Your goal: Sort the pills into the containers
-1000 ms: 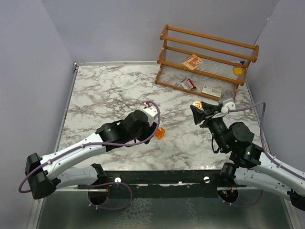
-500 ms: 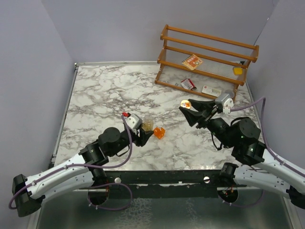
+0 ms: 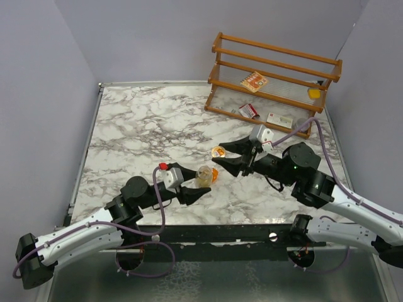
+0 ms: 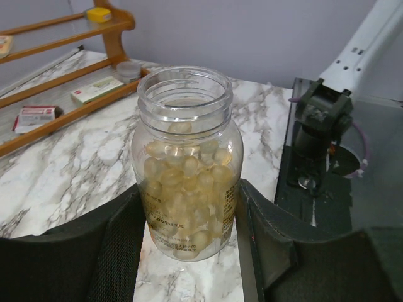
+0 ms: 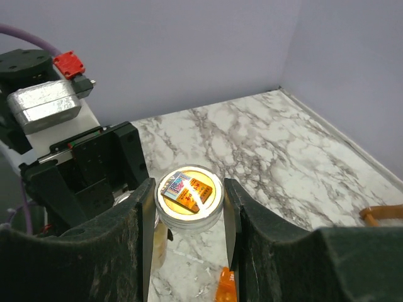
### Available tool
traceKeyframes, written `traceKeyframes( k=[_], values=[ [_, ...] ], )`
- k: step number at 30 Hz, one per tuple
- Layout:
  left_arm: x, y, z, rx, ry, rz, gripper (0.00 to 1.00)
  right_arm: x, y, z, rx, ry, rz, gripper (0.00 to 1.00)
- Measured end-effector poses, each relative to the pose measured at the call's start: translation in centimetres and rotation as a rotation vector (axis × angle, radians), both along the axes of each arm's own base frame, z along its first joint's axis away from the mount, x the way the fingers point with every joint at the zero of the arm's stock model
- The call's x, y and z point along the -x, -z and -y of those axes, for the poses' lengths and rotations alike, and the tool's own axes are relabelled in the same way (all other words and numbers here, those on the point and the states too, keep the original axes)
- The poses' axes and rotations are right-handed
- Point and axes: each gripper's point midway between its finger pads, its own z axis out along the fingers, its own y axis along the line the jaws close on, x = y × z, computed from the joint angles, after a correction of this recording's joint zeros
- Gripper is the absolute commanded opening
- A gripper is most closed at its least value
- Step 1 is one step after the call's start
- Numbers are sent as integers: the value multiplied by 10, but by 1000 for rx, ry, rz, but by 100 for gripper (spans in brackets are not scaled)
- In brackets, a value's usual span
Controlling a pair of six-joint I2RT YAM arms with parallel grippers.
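Closest to me, the left claw (image 3: 196,181) is clenching the clear jar (image 4: 187,163) from both sides, its black fingers (image 4: 119,251) pressing against the glass. The jar is held upright and uncapped in the air over the marble table (image 3: 138,126), with its base well clear of the surface. It is showing pale yellow pills (image 4: 182,176) packed up to its shoulder, and I am seeing no loose ones lying around, so the filling of this jar seems largely done. Lower down, the small orange box (image 5: 225,289) is sitting on the table, and whether it is holding anything is hidden from me. A little farther on, the right claw (image 3: 219,156) is gripping a round lid (image 5: 189,195) flat between its fingers, near the jar's mouth but not on it. Capping looks like what is left. Far back, the wooden rack (image 3: 277,69) is holding red-and-white packets (image 3: 249,111).
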Motion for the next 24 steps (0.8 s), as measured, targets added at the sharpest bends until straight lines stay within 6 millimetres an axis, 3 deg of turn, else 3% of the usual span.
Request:
traceKeyframes(
  k=[5, 14, 24],
  values=[
    [19, -5, 5, 26, 108, 36, 0, 22, 3, -9, 15, -134, 14, 1],
    [36, -17, 13, 73, 220, 74, 0, 68, 28, -15, 59, -393, 26, 1],
    [46, -15, 14, 88, 278, 90, 0, 86, 30, -19, 28, -500, 18, 1]
  ],
)
